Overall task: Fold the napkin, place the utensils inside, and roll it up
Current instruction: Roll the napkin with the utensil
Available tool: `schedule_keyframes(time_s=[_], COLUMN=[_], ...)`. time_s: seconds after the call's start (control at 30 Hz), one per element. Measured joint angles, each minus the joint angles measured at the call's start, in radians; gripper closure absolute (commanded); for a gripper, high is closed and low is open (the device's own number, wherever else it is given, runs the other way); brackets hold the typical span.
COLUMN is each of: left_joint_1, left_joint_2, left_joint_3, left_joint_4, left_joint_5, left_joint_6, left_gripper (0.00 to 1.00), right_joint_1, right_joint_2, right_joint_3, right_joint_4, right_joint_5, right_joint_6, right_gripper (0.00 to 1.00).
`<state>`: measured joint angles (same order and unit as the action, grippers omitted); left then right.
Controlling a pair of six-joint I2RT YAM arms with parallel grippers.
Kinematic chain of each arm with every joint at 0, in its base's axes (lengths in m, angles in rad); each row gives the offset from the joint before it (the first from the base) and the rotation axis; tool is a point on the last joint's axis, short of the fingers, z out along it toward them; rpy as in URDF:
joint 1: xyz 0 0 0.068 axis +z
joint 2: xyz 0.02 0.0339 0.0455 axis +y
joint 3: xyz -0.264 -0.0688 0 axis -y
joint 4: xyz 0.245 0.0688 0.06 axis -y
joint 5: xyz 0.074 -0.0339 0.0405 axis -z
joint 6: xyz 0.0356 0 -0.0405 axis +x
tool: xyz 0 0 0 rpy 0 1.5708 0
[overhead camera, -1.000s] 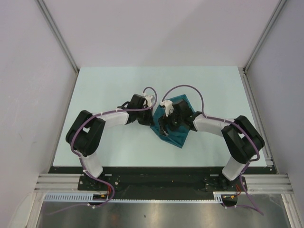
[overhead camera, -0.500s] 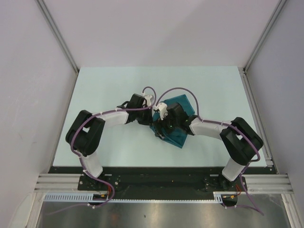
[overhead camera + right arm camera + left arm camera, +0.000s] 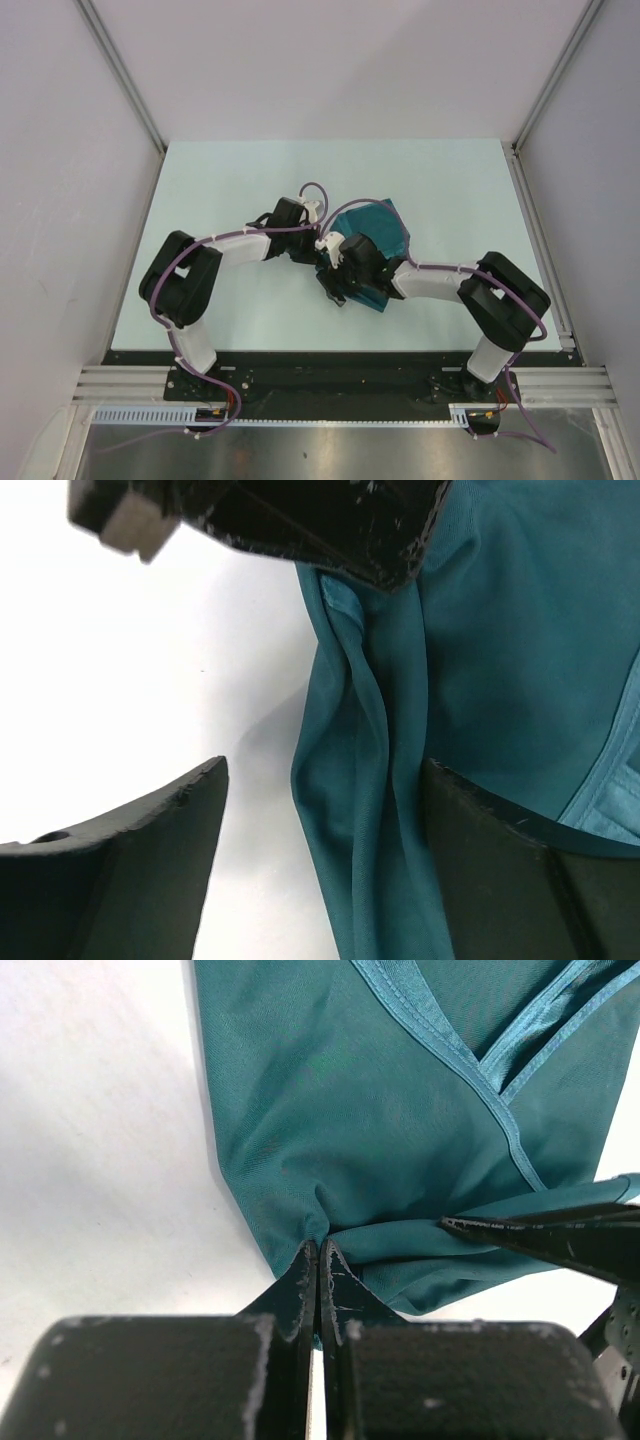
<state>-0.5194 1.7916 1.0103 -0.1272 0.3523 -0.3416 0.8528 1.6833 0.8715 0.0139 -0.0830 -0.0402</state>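
The teal napkin (image 3: 372, 228) lies bunched at the table's middle, partly under both wrists. My left gripper (image 3: 319, 257) is shut on the napkin's left edge; the left wrist view shows the cloth (image 3: 380, 1110) pinched into a pucker at the fingertips (image 3: 318, 1248). My right gripper (image 3: 336, 287) is open at the napkin's near-left end. In the right wrist view a rolled fold of cloth (image 3: 370, 780) lies between the open fingers (image 3: 327, 770), with the left gripper's tip just beyond. The utensils are not in view; I cannot tell whether they are inside the cloth.
The pale table (image 3: 220, 180) is bounded by a metal rail on the right (image 3: 540, 240) and grey walls on both sides. The two arms meet closely over the napkin, their purple cables looping above it.
My right gripper has moved left and nearer along the napkin to its near-left end. The cloth's far part has stayed in place. The left gripper has stayed in place, still pinching.
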Motion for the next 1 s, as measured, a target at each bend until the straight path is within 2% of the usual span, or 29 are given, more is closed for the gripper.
schedule_keyframes(time_s=[0.13,0.4,0.5,0.53,0.63,0.67,0.7,0.73,0.77,0.8,0.9,1.0], left_joint_1=[0.003,0.009,0.013,0.014,0.017,0.018,0.019,0.021,0.022,0.025,0.035,0.055], left_joint_2=[0.0,0.006,0.006,0.006,0.006,0.006,0.006,0.006,0.006,0.006,0.005,-0.012], left_joint_3=[0.002,0.008,0.009,0.01,0.013,0.013,0.013,0.013,0.013,0.013,0.013,0.011], left_joint_4=[-0.003,-0.007,-0.007,-0.008,-0.008,-0.007,-0.006,-0.003,0.0,0.003,0.016,0.022], left_joint_5=[0.005,0.022,0.022,0.023,0.03,0.034,0.04,0.046,0.048,0.053,0.054,0.045], left_joint_6=[-0.003,-0.01,-0.016,-0.017,-0.017,-0.017,-0.018,-0.019,-0.018,-0.024,-0.039,-0.048], left_gripper=[1.0,1.0,1.0,1.0,1.0,0.97,0.83,0.75,0.67,0.51,0.36,0.27], right_joint_1=[0.038,0.072,0.073,0.074,0.074,0.074,0.074,0.072,0.069,0.068,0.05,0.009], right_joint_2=[0.0,0.016,0.025,0.029,0.04,0.043,0.045,0.046,0.047,0.049,0.061,0.076], right_joint_3=[-0.015,-0.026,-0.026,-0.026,-0.021,-0.017,-0.012,-0.008,-0.001,0.009,0.053,0.104], right_joint_4=[0.008,0.041,0.061,0.067,0.076,0.074,0.069,0.061,0.05,0.033,-0.034,-0.112], right_joint_5=[0.095,0.227,0.251,0.255,0.262,0.267,0.267,0.26,0.254,0.249,0.204,0.097], right_joint_6=[0.011,0.029,0.033,0.036,0.035,0.032,0.028,0.026,0.023,0.02,0.017,0.026], right_gripper=[0.29,0.53,0.65,0.74,0.89,0.9,0.92,0.99,1.0,1.0,1.0,1.0])
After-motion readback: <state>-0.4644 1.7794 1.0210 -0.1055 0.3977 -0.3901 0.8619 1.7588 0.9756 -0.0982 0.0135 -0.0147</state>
